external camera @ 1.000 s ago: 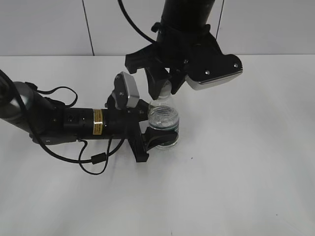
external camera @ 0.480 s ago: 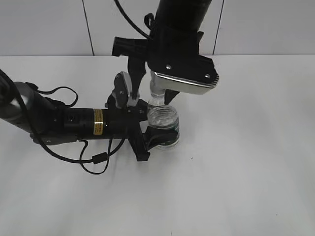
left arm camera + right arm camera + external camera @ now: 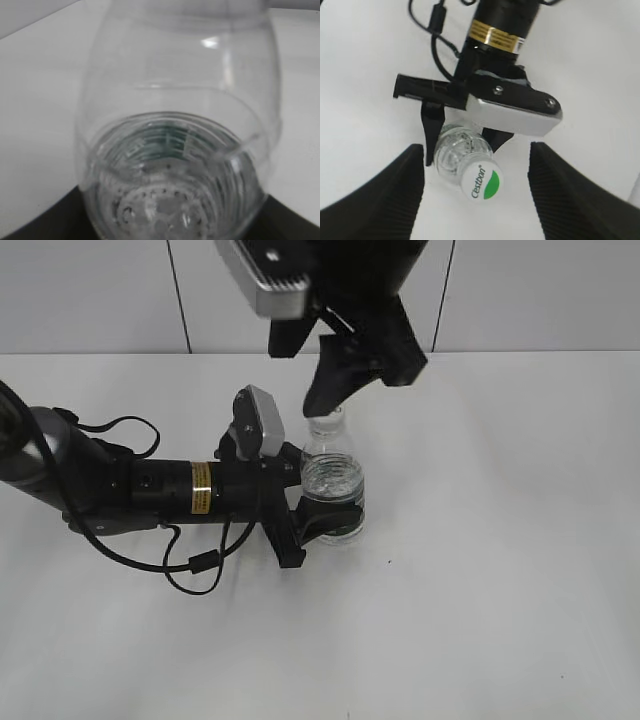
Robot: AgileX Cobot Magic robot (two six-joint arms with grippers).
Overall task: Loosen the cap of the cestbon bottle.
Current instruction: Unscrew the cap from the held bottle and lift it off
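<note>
- The left gripper (image 3: 325, 515) lies low along the table (image 3: 480, 590), clamped round the body of the bottle (image 3: 333, 490), which stands upright near the table's middle.
- The cap (image 3: 481, 181) is still on the neck.
- Behind and above, the right gripper (image 3: 476, 192) has let go of the cap, spread wide and lifted clear, probably to re-grip for another twist.

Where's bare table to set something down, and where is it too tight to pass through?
Free: the table right of the cestbon bottle, and the whole front strip below the black cable. Crowded: the left side, filled by the left arm and its end effector clamping the bottle, and directly above the cap, where the right end effector hangs open.
</note>
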